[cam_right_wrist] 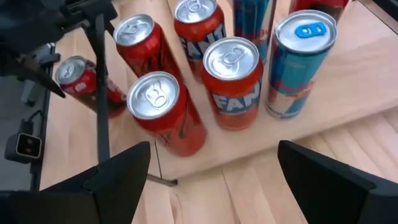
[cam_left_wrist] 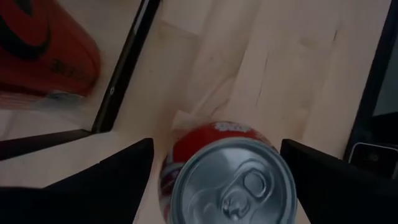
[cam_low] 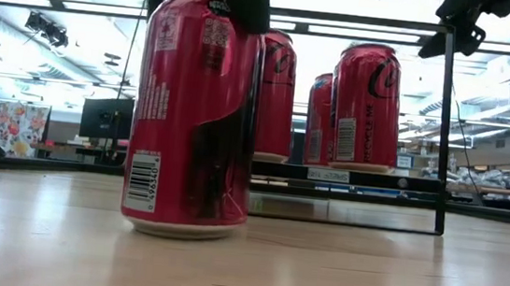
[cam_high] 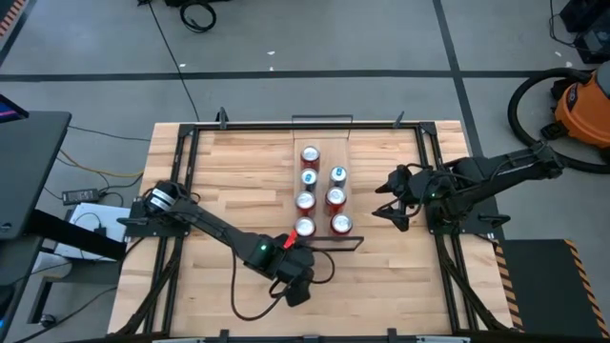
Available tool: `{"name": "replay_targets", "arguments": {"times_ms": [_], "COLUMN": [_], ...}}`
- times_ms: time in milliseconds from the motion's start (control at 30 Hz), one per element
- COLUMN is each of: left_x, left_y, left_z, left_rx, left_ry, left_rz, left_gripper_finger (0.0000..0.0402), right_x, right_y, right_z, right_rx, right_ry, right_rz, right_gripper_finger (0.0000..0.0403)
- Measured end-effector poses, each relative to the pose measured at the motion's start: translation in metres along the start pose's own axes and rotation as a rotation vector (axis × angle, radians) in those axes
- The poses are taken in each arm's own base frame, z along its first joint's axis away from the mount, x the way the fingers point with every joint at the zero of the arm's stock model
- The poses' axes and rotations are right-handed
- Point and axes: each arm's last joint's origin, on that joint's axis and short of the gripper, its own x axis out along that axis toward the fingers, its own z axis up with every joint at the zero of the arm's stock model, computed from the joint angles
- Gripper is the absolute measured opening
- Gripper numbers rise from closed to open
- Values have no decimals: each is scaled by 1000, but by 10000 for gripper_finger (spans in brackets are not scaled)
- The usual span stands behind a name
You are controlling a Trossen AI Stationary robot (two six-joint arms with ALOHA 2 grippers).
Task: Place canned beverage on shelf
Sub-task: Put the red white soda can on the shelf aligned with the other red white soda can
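A red can (cam_left_wrist: 233,180) stands upright on its base on the wooden tabletop (cam_low: 336,273), just near of the shelf's near wire rail (cam_high: 329,246). It also shows in the low view (cam_low: 197,109). My left gripper (cam_left_wrist: 216,144) is open above it, one finger on each side of the can's top, slanting down. I see no touch. The shelf (cam_high: 322,157), a narrow light-wood board, carries several upright red and blue cans (cam_right_wrist: 233,81). My right gripper (cam_high: 386,197) is open and empty, just right of the shelf.
Black frame bars (cam_high: 186,181) run along the table's left and right sides. The shelf's far wire rail (cam_high: 322,119) stands at the back. Bare tabletop (cam_high: 238,171) lies left of the shelf. An orange vacuum (cam_high: 581,105) stands off the table at the right.
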Motion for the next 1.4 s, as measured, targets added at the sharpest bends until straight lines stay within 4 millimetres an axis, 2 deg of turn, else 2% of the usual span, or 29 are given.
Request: {"name": "replay_targets", "arguments": {"times_ms": [400, 833, 1067, 1233, 1400], "left_x": [7, 4, 2, -14, -34], "left_y": [0, -10, -11, -19, -15], "left_z": [-2, 10, 5, 19, 42], "left_rx": [54, -110, -153, -136, -128], "left_ry": [63, 22, 66, 27, -12], "left_rz": [-27, -155, -150, -211, -222], "left_gripper_finger": [310, 308, 307, 307, 307], "right_x": [-3, -3, -3, -3, -3], "right_y": [0, 0, 0, 0, 0], "right_z": [1, 1, 1, 1, 1], "right_rx": [6, 5, 6, 6, 5], "right_ry": [-25, -24, -24, -25, -25], "right_rz": [12, 10, 9, 9, 7], "right_gripper_finger": [363, 363, 363, 363, 363]}}
